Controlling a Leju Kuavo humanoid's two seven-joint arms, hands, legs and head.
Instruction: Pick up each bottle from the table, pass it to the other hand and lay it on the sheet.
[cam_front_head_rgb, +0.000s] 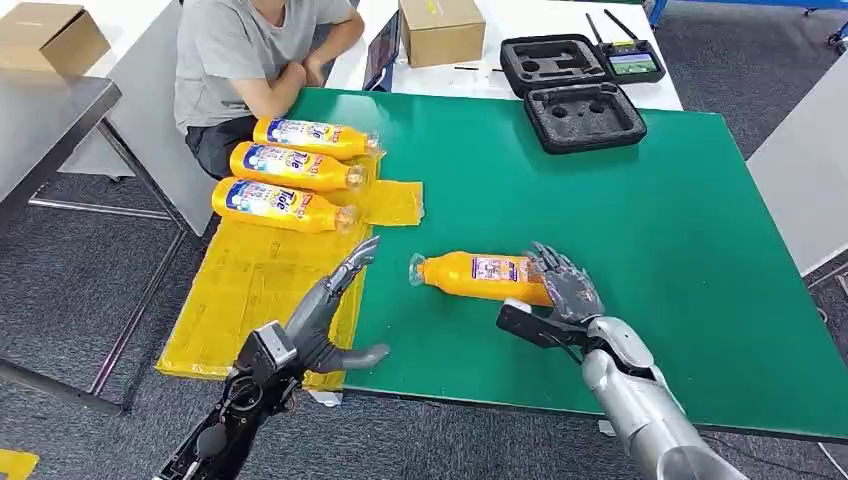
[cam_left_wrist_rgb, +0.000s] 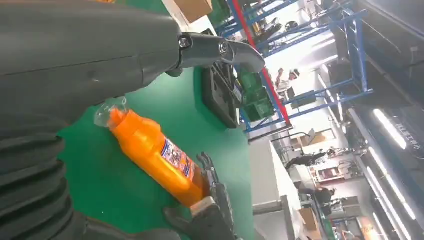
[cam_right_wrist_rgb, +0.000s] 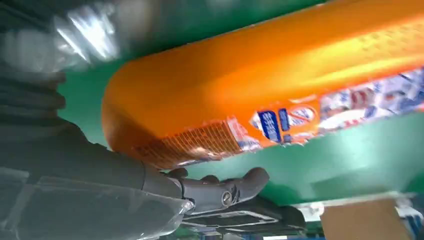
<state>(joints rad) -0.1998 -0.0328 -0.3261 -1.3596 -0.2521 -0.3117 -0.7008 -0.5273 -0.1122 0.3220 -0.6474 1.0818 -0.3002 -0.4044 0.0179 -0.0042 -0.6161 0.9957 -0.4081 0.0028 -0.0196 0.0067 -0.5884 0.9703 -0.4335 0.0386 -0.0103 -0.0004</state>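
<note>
We see the green tabletop (cam_front_head_rgb: 640, 230) with the yellow sheet (cam_front_head_rgb: 250, 290) draped over its left edge, three bottles (cam_front_head_rgb: 290, 165) lying on it side by side. Our right hand (cam_front_head_rgb: 562, 285) rests its fingers (cam_front_head_rgb: 555, 268) on the base of a fourth orange bottle (cam_front_head_rgb: 480, 277), which lies on the green tabletop, clear cap pointing left. Our left hand (cam_front_head_rgb: 335, 310) hovers just beside it at the sheet's edge, fingers spread and empty.

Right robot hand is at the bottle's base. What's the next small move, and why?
Probably close the right robot hand around the bottle: it lies on the green table, fingers spread at its base, not yet gripped. The left robot hand waits open.
</note>
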